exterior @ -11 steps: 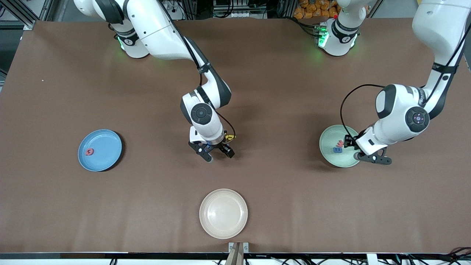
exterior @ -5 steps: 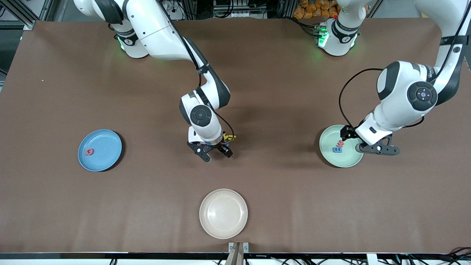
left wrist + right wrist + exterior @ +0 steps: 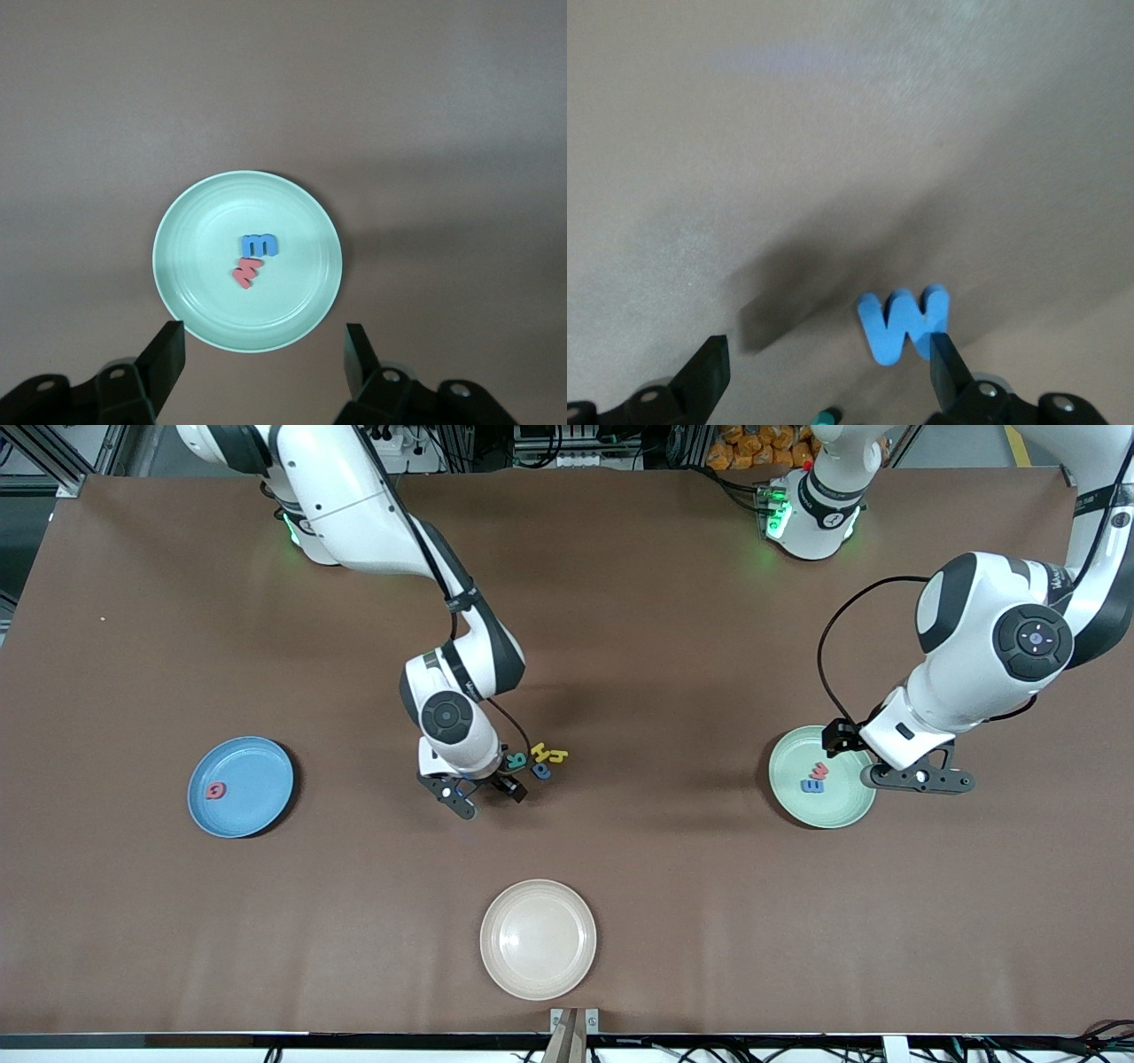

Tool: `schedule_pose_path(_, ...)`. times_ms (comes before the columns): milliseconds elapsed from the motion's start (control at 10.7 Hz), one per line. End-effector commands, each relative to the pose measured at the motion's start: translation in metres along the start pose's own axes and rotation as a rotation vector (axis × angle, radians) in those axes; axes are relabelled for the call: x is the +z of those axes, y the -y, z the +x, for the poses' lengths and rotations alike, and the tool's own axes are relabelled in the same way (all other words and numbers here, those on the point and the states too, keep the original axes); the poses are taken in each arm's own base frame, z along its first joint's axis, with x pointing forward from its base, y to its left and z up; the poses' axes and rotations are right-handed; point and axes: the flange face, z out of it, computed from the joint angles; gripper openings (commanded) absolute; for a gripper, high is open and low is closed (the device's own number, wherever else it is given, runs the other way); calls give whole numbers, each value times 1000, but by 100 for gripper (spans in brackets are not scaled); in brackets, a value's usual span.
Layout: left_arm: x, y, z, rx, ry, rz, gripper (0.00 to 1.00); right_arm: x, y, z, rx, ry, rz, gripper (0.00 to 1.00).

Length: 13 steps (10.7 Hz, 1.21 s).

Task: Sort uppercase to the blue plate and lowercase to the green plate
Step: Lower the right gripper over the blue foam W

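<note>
Blue W (image 3: 904,325) lies flat on the table between our right gripper's (image 3: 478,792) spread fingers, light squashy foam we judge best pinched across its outer strokes, while our left gripper (image 3: 263,359), released, hovers over the green plate (image 3: 190,310)

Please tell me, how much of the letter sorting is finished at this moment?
Done: red Q on the blue plate; two letters on the green plate. Left gripper over that plate, open, empty. Right gripper open around the blue W. Other letters wait on the table.
</note>
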Motion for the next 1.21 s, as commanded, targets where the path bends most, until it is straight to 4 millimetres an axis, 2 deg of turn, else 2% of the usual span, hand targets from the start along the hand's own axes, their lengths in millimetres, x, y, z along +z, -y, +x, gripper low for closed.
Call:
schedule_pose_path(0, -3, 0, 0, -19, 10, -5, 81, -25, -10, 6, -3, 15, 15, 100)
schedule_pose_path(186, -3, -1, -1, -17, 11, -5, 84, -36, -29, 17, -18, 45, 28, 100)
schedule_pose_path(279, -3, -3, 0, -14, 10, -5, 84, -33, -38, 16, -44, 61, 33, 100)
schedule_pose_path(465, -3, -21, -1, -8, 10, -5, 85, -15, -50, 5, -111, -6, 59, 100)
schedule_pose_path(931, -6, -42, -2, -19, 3, -5, 86, 2, -49, -5, -128, -10, 46, 100)
schedule_pose_path(1117, -5, -63, -5, -31, 5, -7, 85, 10, -45, -10, -136, -9, 39, 100)
